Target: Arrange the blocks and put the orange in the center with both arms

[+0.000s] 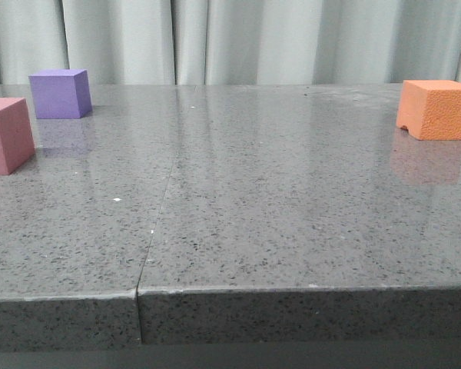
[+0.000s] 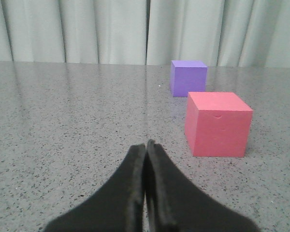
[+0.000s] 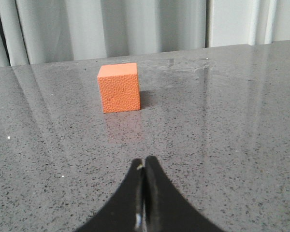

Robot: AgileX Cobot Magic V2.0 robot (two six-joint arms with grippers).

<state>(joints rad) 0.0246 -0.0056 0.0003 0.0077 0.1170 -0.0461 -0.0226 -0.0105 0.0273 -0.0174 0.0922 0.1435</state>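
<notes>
Orange cube (image 1: 437, 108) sits far right of front frame on bench (image 1: 276, 215); pink cube (image 1: 6, 134) and purple cube (image 1: 60, 93) at far left, near each other. Both end effectors, left (image 2: 146, 145) and right (image 3: 144, 163), pressed together, nothing held. Judgement: right should spread wide first, approach orange square-on, grip flat sides w/o nudging it.

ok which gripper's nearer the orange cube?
Right. The right gripper faces the orange cube across bare table; the left gripper sees only the pink cube and purple cube, across the table.

Low front camera faces the curtain (image 1: 230, 38) across the table (image 1: 292, 215); wrist cameras share it.
</notes>
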